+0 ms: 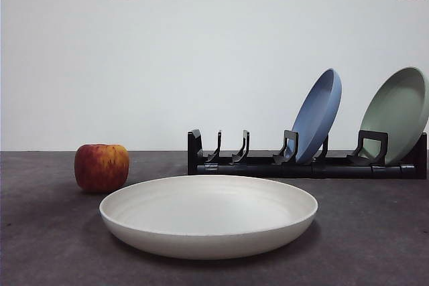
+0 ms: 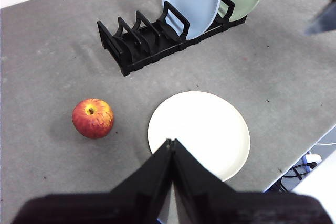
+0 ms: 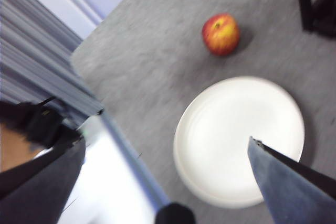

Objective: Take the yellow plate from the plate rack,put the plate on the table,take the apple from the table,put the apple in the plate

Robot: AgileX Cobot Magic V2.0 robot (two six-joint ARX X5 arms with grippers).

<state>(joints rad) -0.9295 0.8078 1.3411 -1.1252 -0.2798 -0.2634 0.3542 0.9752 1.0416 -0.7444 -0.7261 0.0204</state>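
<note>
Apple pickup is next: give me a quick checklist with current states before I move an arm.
1. Yellow plate flat on the table, out of the plate rack: ok.
2. Plate bare inside: ok.
3. Apple upright on the table, apart from the plate: ok.
4. Left gripper open for the apple: not ok, jaws shut and holding nothing.
5. Right gripper open, holding nothing, above the plate: ok.
6. Blue plate and green plate seated in the rack: ok.

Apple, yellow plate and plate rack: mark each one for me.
apple (image 1: 101,167), front view, middle of its red side.
yellow plate (image 2: 202,129), left wrist view, bare centre.
plate rack (image 1: 255,164), front view, low bar.
</note>
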